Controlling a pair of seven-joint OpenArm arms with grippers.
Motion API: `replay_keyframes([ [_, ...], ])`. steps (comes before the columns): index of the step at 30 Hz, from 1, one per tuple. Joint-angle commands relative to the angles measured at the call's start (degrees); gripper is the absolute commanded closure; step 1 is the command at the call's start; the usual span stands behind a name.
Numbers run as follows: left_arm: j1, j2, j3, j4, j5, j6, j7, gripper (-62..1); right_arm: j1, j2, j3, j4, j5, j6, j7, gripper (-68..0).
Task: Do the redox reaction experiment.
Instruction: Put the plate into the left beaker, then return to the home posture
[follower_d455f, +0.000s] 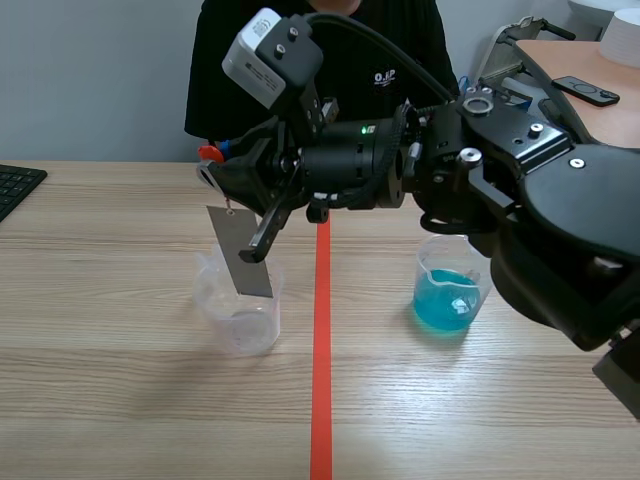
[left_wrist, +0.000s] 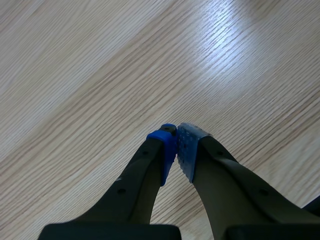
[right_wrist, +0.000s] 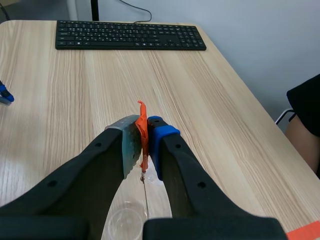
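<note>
- The right gripper (right_wrist: 145, 134) is clamped tight on a little orange-red tab (right_wrist: 142, 116). Its fingers are only a sliver apart, with the tab pinched between them, straight above the clear beaker (follower_d455f: 245, 325).
- A grey metal plate (follower_d455f: 245, 255) dangles under that tab on a thin wire, tilted a bit. Its lower end looks dipped into the clear beaker's mouth and is nowhere near the bottom.
- I can't really tell if the clear beaker has anything in it, looks see-through all the way down.
- The beaker of blue liquid (follower_d455f: 447, 295) stands well to the right of the clear beaker, on the other side of the red tape line.
- The left gripper (left_wrist: 177, 145) is closed on nothing, blue pads touching, with just bare wooden table (left_wrist: 75, 75) below it. No clue where it is relative to the clear beaker.
- A black keyboard (right_wrist: 130, 35) lies far off to the clear beaker's left, at the table edge.
- A person in a black shirt (follower_d455f: 400, 50) is seated beyond the clear beaker, across the table.
</note>
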Motion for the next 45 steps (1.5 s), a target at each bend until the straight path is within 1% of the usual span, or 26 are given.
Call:
replay_keyframes([
  [1, -0.15, -0.20, -0.44, 0.44, -0.76, 0.07, -0.46, -4.0, 1.31, -0.33, 0.35, 0.04, -0.15, -0.59, 1.81, -1.7],
  [6, -0.15, -0.20, -0.44, 0.44, -0.76, 0.07, -0.48, -4.1, 1.29, -0.92, 0.35, -2.19, -4.00, -1.99, 3.54, -1.7],
  [10, -0.15, -0.20, -0.44, 0.44, -0.76, 0.07, -0.48, -4.0, 1.16, -0.96, 0.35, -2.27, -6.64, -2.73, 4.11, -1.8],
  [12, -0.15, -0.20, -0.44, 0.44, -0.76, 0.07, -0.48, -4.0, 1.16, -1.07, 0.35, -2.27, -7.89, -2.73, 4.09, -4.0],
  [14, -0.15, -0.20, -0.44, 0.44, -0.76, 0.07, -0.61, -4.0, 1.16, -1.09, 0.35, -2.27, -8.31, -2.71, 4.09, -9.8],
  [17, -0.15, -0.20, -0.44, 0.44, -0.76, 0.07, -0.61, -4.1, 1.16, -1.07, 0.35, -2.27, -8.28, -2.32, 4.09, -23.2],
  [20, -0.15, -0.20, -0.44, 0.44, -0.76, 0.07, -0.61, -4.0, 1.16, -1.07, -0.17, -2.27, -8.24, -0.22, 4.83, -32.6],
  [22, -0.15, -0.20, -0.44, 0.44, -0.76, 0.07, -0.61, -4.0, 1.11, -1.07, -1.14, -2.27, -8.09, 1.75, 5.75, -40.7],
  [23, -0.15, -0.20, -0.44, 0.44, -0.76, 0.07, -0.61, -4.0, 1.11, -1.07, -1.79, -2.27, -7.65, 2.71, 6.25, -45.5],
  [25, -0.15, -0.20, -0.44, 0.44, -0.76, 0.07, -0.61, -4.1, 0.83, -1.07, -3.28, -2.25, -6.47, 2.71, 6.88, -53.8],
  [29, -0.15, -0.20, -0.44, 0.44, -0.76, 0.07, -0.61, -4.0, -0.66, -1.05, -5.97, -2.25, -3.41, 2.71, 6.86, -66.2],
  [30, -0.15, -0.20, -0.44, 0.44, -0.76, 0.07, -0.61, -4.1, -1.20, -1.05, -6.29, -2.25, -1.95, 2.71, 6.86, -67.9],
  [33, -0.15, -0.20, -0.44, 0.44, -0.79, 0.07, -0.61, -4.1, -2.78, -1.05, -6.43, -2.25, 1.92, 2.71, 6.80, -67.9],
  [36, -0.15, -0.20, -0.44, 0.44, -0.79, 0.07, -0.61, -4.1, -2.97, -0.76, -6.36, -2.25, 5.01, 2.71, 5.09, -67.9],
  [38, -0.13, -0.20, -0.44, 0.44, -0.76, 0.07, -0.59, -4.1, -2.97, 0.07, -5.84, -1.64, 8.07, 2.71, 4.59, -67.9],
  [40, -0.13, -0.20, -0.44, 0.44, -0.76, 0.07, -0.59, -4.0, -2.99, 1.92, -5.57, 0.15, 11.23, 2.71, 3.56, -67.9],
  [43, -0.13, -0.20, -0.44, 0.44, -0.76, 0.07, -0.57, -4.1, -3.21, 6.16, -5.55, 4.04, 14.60, 2.71, 2.99, -67.9],
  [45, -0.13, -0.20, -0.44, 0.44, -0.76, 0.09, -0.57, -4.1, -4.09, 9.51, -4.94, 7.17, 16.04, 0.87, 2.97, -67.9],
])
